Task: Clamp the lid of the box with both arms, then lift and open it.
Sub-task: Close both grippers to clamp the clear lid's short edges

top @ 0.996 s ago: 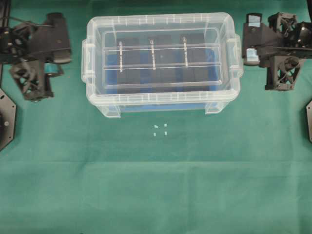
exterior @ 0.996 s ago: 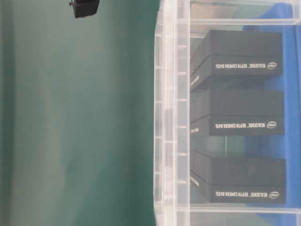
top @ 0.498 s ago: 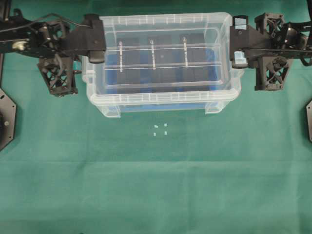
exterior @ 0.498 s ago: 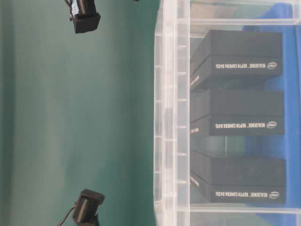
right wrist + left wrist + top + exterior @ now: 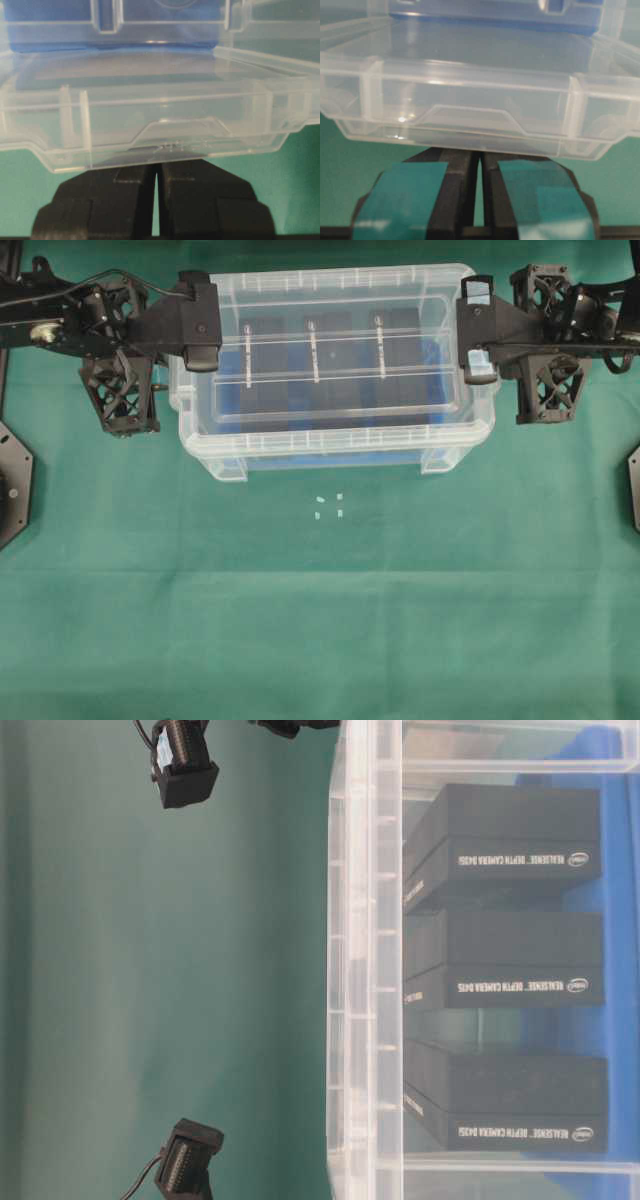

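The box [image 5: 330, 452], a deep clear tub with a blue liner and black packs [image 5: 318, 370], stands at the back middle of the green cloth. The ribbed clear lid [image 5: 330, 352] lies flat on it. My left gripper [image 5: 186, 338] is at the lid's left end and my right gripper [image 5: 478, 340] at its right end. In the left wrist view the teal-taped fingers [image 5: 455, 175] of the left gripper [image 5: 479, 152] stand shut, their tips hidden under the lid's end rim [image 5: 470, 100]. In the right wrist view the right gripper [image 5: 156, 165] is likewise shut beneath the lid's end rim [image 5: 150, 112].
Several small white bits [image 5: 330, 505] lie on the cloth in front of the box. Black base plates sit at the left edge [image 5: 10, 485] and the right edge [image 5: 634, 485]. The table-level view shows the box wall [image 5: 365, 970] and two black arm parts [image 5: 182, 770] [image 5: 185, 1165].
Both arms have swung inward from beside the box to the two ends of the lid. In the last half second the right one moved a little further left. The lid has not moved.
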You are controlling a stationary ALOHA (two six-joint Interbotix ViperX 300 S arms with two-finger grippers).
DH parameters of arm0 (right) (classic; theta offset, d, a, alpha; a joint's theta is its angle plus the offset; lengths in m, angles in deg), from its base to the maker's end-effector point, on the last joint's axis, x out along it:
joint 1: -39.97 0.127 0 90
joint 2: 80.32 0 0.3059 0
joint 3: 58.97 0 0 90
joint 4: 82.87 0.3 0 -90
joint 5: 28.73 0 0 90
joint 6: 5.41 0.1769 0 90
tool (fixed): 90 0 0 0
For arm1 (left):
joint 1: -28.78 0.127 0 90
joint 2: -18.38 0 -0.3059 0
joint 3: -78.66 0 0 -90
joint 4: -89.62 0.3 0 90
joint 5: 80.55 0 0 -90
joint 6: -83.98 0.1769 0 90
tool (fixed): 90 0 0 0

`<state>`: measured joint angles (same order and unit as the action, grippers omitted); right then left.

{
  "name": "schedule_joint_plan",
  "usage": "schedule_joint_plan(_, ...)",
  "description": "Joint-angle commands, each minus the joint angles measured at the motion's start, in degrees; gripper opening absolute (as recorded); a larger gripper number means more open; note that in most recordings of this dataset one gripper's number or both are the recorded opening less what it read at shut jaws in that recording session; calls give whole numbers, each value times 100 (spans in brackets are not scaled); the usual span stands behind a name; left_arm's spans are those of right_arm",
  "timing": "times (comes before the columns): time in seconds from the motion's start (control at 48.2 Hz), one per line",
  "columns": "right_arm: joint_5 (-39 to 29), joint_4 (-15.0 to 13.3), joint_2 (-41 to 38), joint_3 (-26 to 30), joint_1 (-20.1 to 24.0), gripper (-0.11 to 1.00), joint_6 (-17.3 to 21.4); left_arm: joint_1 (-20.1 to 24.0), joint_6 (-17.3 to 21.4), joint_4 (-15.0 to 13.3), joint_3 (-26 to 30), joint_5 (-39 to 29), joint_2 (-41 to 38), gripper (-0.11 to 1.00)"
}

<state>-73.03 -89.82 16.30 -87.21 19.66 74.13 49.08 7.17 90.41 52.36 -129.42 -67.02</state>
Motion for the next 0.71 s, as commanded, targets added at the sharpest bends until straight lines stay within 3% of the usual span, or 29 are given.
schedule_joint_plan(0.0, 97, 26, -18, 272, 62, 0, 9, -53, -18, -26, 176, 176, 35, 1)
schedule_joint_plan(0.685, 70, 18, -26, 501, 176, 0, 9, -123, -26, -26, 229, 141, 114, 1)
